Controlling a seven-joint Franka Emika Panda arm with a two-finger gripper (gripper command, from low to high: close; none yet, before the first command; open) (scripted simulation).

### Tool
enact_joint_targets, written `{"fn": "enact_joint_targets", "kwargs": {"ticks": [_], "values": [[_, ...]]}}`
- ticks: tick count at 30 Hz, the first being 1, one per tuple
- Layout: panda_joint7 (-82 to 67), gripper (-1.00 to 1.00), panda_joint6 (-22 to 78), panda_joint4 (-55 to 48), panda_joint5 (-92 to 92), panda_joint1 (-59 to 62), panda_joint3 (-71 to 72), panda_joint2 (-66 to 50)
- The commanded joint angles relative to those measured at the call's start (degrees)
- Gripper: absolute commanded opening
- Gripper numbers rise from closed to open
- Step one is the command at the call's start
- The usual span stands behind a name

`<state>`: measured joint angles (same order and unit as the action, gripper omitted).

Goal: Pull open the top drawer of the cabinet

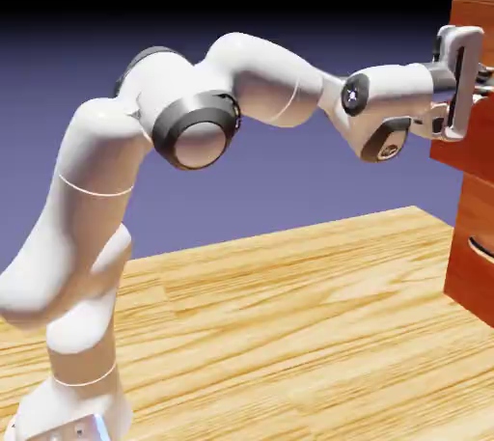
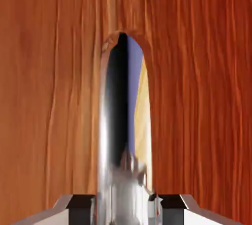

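The cabinet (image 1: 471, 280) of reddish-brown wood stands at the exterior view's right edge. Its top drawer (image 1: 461, 151) is at hand height, and its lower edge juts a little past the front below. My gripper (image 1: 480, 87) reaches level against the drawer front. In the hand view the drawer's wood (image 2: 44, 96) fills the picture. The silvery bar handle (image 2: 115, 120) runs up the middle, between my two grey fingertips (image 2: 81, 204). My gripper (image 2: 125, 204) is shut on this handle.
A lower drawer front with a dark curved handle (image 1: 480, 247) sits under the top drawer. The light wood tabletop (image 1: 289, 333) spreads below the arm, whose elbow (image 1: 198, 130) arches high at the exterior view's left.
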<state>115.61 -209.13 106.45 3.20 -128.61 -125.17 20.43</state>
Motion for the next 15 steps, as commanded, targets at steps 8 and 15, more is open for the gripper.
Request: {"fn": "enact_joint_targets", "kwargs": {"ticks": [8,15], "values": [[14.8,-1.0,-3.0,11.4,-9.7,16.6,10.1,-9.3],[32.2,-1.0,-5.6,16.4,-21.2,26.3,12.8,-18.2]]}}
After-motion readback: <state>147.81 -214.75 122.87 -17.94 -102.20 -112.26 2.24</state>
